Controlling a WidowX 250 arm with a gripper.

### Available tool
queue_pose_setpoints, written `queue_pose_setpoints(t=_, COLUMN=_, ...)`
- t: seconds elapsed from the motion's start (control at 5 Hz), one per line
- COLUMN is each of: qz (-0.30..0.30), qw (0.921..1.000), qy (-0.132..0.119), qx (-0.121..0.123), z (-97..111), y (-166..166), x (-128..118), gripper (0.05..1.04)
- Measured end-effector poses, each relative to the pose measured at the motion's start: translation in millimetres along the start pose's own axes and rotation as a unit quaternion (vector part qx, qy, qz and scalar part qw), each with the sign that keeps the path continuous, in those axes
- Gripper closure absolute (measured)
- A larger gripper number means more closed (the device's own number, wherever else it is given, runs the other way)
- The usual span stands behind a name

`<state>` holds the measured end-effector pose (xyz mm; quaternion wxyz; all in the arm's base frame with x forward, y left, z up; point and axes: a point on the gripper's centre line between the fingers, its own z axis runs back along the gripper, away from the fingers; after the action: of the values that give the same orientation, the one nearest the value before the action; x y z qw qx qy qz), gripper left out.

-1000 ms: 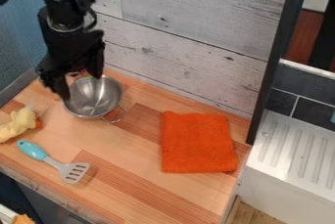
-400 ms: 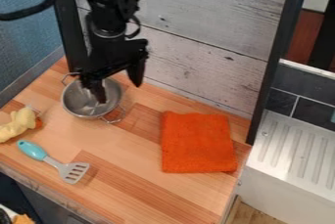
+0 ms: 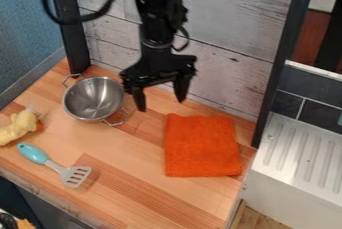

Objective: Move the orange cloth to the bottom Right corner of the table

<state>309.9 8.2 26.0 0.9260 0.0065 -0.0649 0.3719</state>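
Near parted fingers (image 3: 139, 98), a metal bowl (image 3: 93, 98) stands apart from the orange cloth (image 3: 200, 145).

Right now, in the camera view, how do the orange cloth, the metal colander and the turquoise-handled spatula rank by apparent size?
1. Orange cloth, clearly the largest.
2. Metal colander.
3. Turquoise-handled spatula, long but thin, so it covers the least area.

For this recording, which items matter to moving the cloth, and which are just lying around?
Part of the job:
- orange cloth
- table
- gripper

Just lying about:
- metal bowl
- turquoise-handled spatula
- yellow item
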Motion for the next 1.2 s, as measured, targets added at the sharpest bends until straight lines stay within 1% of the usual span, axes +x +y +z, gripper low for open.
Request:
queue_pose_setpoints(t=0.2, qz=-0.031, qw=0.9993, qy=0.012, qx=-0.015, z=-10, y=-14, x=-11, gripper=0.082)
queue_pose_setpoints(t=0.4, qz=-0.058, qw=0.9973, qy=0.021, qx=-0.04, z=-22, y=-25, x=-22, gripper=0.082)
queue_pose_setpoints(t=0.6, qz=-0.082, qw=0.9956, qy=0.03, qx=-0.034, z=-36, y=-31, x=-34, gripper=0.082)
queue_pose_setpoints(t=0.8, qz=-0.098, qw=0.9946, qy=0.025, qx=-0.025, z=-45, y=-36, x=-37, gripper=0.082)
queue_pose_setpoints(t=1.0, qz=-0.111, qw=0.9935, qy=0.024, qx=-0.016, z=-52, y=-42, x=-40, gripper=0.082)
queue_pose_setpoints(t=1.2, qz=-0.127, qw=0.9917, qy=0.019, qx=-0.006, z=-51, y=-47, x=-47, gripper=0.082)
